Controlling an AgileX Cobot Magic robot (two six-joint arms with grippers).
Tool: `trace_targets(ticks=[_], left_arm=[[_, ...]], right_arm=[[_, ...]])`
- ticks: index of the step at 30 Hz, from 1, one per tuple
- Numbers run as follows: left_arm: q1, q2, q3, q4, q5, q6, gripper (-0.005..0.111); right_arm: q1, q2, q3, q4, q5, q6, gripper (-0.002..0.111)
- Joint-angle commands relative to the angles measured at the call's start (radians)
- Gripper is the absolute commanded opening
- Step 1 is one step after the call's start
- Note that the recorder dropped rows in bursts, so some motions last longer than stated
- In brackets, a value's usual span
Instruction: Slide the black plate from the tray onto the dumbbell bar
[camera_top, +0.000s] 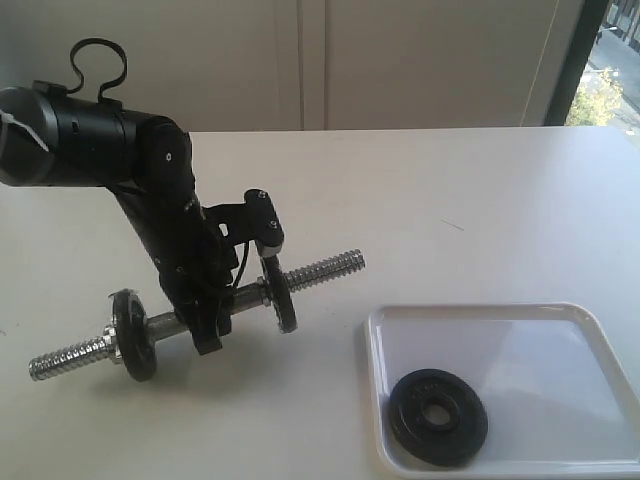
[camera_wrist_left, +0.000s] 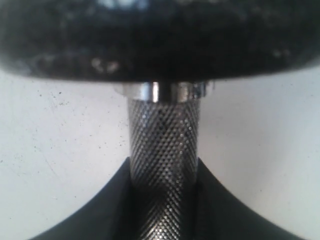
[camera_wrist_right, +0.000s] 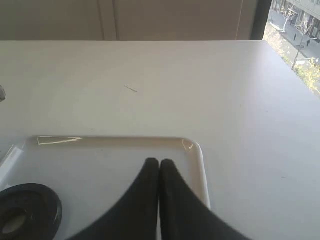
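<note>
Two mounted discs sit on the dumbbell bar in the exterior view, one on each side of the left gripper, which is clamped around the bar's middle section. The threaded end of the bar is bare and points toward the tray. The black plate lies flat inside the tray, at the end nearer the bar, well apart from the bar itself. The right gripper is not visible here.

In the left wrist view, the knurled handle passes between the dark fingers, which hold it firmly. A mounted disc stands close beyond the fingertips.

In the right wrist view, the right gripper is empty, with its fingertips pressed together. It hovers over the tray near the raised lip. The black plate lies to one side, untouched.

Probable faults from this state:
- The plate lies flat on a smooth surface, so the fingers may skid off its rim or push the tray across the table.
- A grip on one edge may let the heavy plate pivot or drop.
- If the central hole is off-axis, it may catch on the threads and jam.
- Added load at the bar's end may twist the bar in the left gripper.
</note>
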Motion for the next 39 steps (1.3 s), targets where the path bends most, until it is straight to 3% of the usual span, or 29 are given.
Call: trace_targets(ticks=[1,9,15,25,31,36,39], left_arm=[[0.0,-0.063,-0.019,-0.066,0.001,0.019,0.0],[0.0,-0.065,-0.009,-0.066,0.01,0.026,0.0],[0.011,-0.113,0.062,-0.078,-0.081,0.036,0.0],[0.021,-0.156,0.063,-0.139,-0.055,0.065,0.0],[0.021,-0.162,0.063,-0.139,-0.043,0.07,0.0],[0.021,-0.162,0.063,-0.139,-0.043,0.07,0.0],[0.021,-0.162,0.063,-0.139,-0.043,0.07,0.0]], right_arm=[[0.005,-0.005,0.002,-0.009,-0.003,0.002,0.001],[0.005,-0.005,0.002,0.0,-0.117,0.014,0.001],[0.005,-0.005,0.002,0.127,-0.387,0.202,0.001],[0.005,-0.005,0.002,0.127,-0.896,0.217,0.001],[0.005,-0.005,0.002,0.127,-1.17,0.384,0.001],[0.005,-0.005,0.002,0.127,-1.099,0.48,0.001],[0.005,-0.005,0.002,0.142,-0.991,0.693,0.0]])
